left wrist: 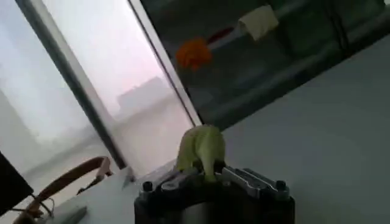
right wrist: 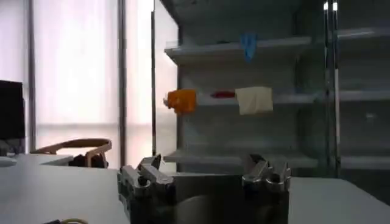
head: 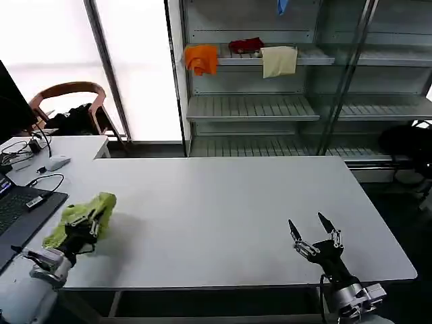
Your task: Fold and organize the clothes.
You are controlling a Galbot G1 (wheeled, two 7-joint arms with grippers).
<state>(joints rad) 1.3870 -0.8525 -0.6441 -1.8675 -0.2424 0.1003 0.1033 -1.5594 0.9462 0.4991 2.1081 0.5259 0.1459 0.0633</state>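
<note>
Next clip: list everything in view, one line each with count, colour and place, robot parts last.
T-shirt: one, lime yellow-green, bunched at the table's left near edge, in the left gripper.
Table: one, white, in front of the robot.
Laptop: one, dark, at the table's far left edge.
Mouse: one, grey, on the side desk at left.
Chair: one, brown wood, behind the side desk.
Shelf: one, grey metal, behind the table.
Orange cloth: one, on the upper shelf, left.
Dark red cloth: one, upper shelf, middle.
Cream cloth: one, hanging off the upper shelf.
Blue item: one, top of shelf.
Left gripper: shut on the T-shirt, table's left.
Right gripper: open, above the table's right near edge.
</note>
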